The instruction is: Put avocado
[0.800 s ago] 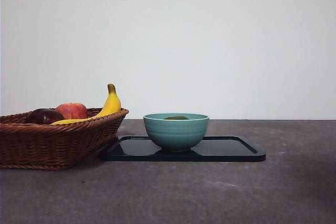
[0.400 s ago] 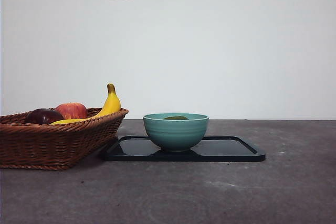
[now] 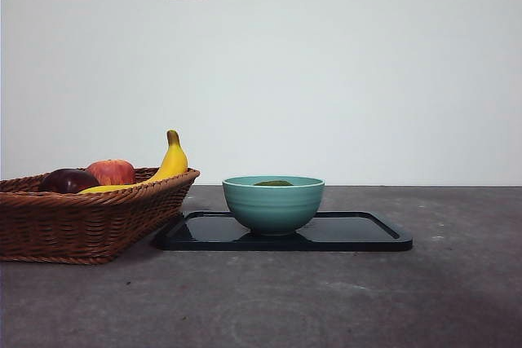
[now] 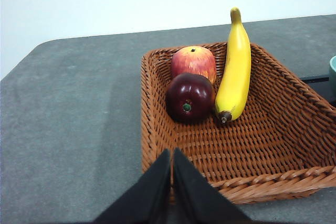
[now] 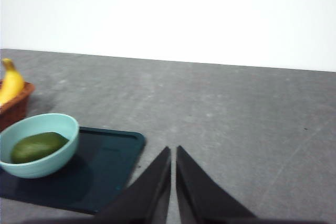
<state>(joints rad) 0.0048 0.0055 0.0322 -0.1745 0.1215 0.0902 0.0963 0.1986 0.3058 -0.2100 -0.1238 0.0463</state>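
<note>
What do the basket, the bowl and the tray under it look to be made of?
Basket: woven wicker or rattan, brown, its strands plainly visible.
Bowl: likely glazed ceramic, teal, with faint ridges and a soft sheen.
Tray: dark and glossy, reflecting the bowl; plastic or lacquer, hard to tell.

Grey table [image 3: 424, 299] bears basket [image 3: 81, 222] and tray [image 3: 359, 234].

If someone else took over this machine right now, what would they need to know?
Left gripper: shut, holding nothing, hovering by the wicker basket.
Right gripper: shut, holding nothing, above bare table beside the black tray.
Avocado: lying in the teal bowl, which stands on the tray.
Basket holds a red apple, a dark maroon fruit and a banana.
Done: avocado placed. Left: apparently nothing.
</note>
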